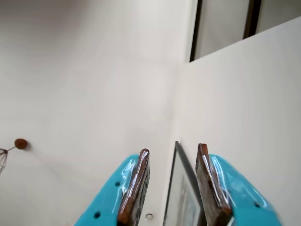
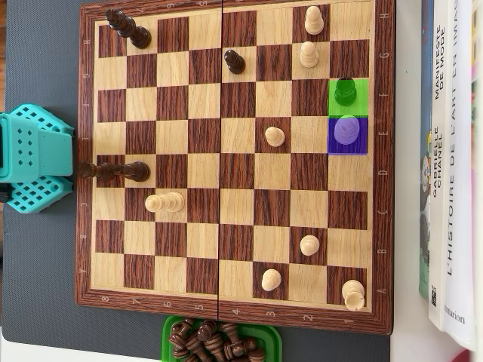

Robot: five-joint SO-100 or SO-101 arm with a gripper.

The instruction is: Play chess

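Walnut-and-maple squares fill the overhead view: one chessboard (image 2: 226,162) on a dark grey mat (image 2: 38,264), with your teal arm (image 2: 34,158) just off the board's 9 o'clock edge. I count eight pale pieces: two near 1 o'clock (image 2: 313,19), one by the centre (image 2: 275,136), one on the purple-tinted square (image 2: 346,130), one at 8 o'clock (image 2: 164,202) and three spread from 5 to 4 o'clock (image 2: 309,243). The dark pieces number at least four. One stands on the green-tinted square (image 2: 346,90), directly above the purple one, and one at 12 o'clock (image 2: 234,60). A cluster sits in the 11 o'clock corner (image 2: 127,27) and a long shape at 9 o'clock (image 2: 113,171); you cannot tell whether each is one piece or two. One green tray (image 2: 170,332) of dark pieces touches the 6 o'clock edge. Three book spines (image 2: 445,151) lie close along the 3 o'clock side on the white bench (image 2: 407,226). The board's middle and its 7 o'clock corner have the most free squares. In the wrist view your jaws stand moderately apart, holding nothing, and face pale walls.
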